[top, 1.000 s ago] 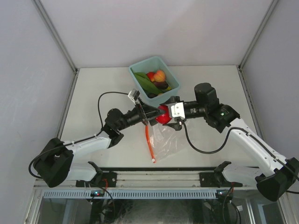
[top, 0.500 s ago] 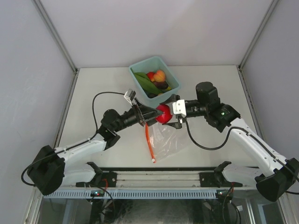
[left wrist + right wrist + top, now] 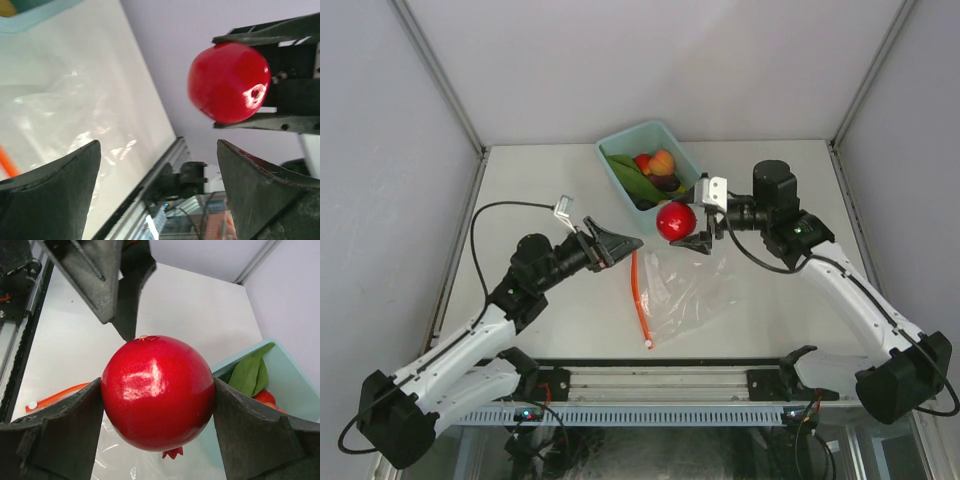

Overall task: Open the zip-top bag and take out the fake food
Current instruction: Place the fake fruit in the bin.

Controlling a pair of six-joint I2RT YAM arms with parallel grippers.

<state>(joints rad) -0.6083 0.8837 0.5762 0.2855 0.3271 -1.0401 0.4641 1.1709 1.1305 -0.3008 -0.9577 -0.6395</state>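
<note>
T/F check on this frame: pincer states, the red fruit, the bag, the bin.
1. The right pincer grips the glossy red round plastic fruit. True.
2. The left pincer clamps the orange zipper strip. False: it is open and empty, and apart from the strip.
3. The clear crinkly zip-top bag lies on the white table. True.
4. The teal plastic bin is empty. False: it holds a long green piece, an orange-red peach and a dark purple piece, among others.
5. The red fruit is inside the bag. False: it is held above the table, between bag and bin.
</note>
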